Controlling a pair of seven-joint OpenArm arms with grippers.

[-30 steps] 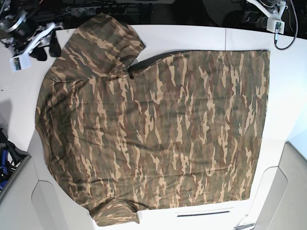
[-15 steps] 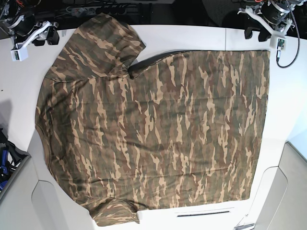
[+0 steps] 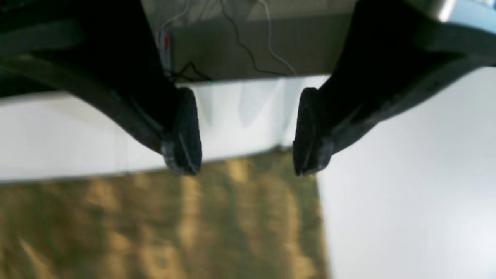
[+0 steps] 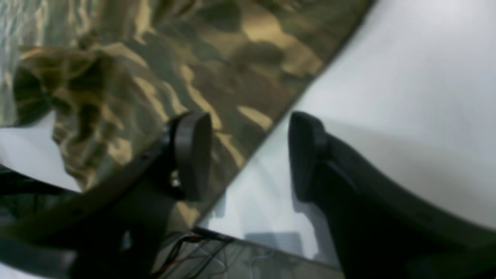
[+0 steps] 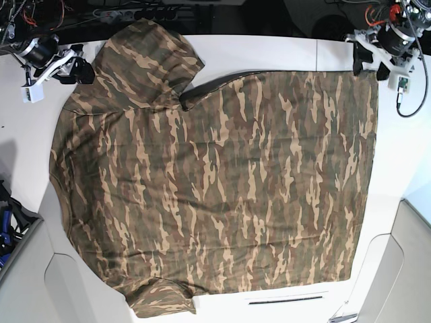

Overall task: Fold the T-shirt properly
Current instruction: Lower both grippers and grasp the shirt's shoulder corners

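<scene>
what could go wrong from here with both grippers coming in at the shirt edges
1. The left gripper is open over the hem corner of the T-shirt, one finger at the very side edge; closing may miss the cloth or pinch one layer only.
2. The right gripper straddles the sleeve edge, one finger over cloth, one over bare table; a shallow grip could slip.
3. The sleeve by the right gripper is already bunched, so lifting may carry the wrinkle into the fold.
</scene>
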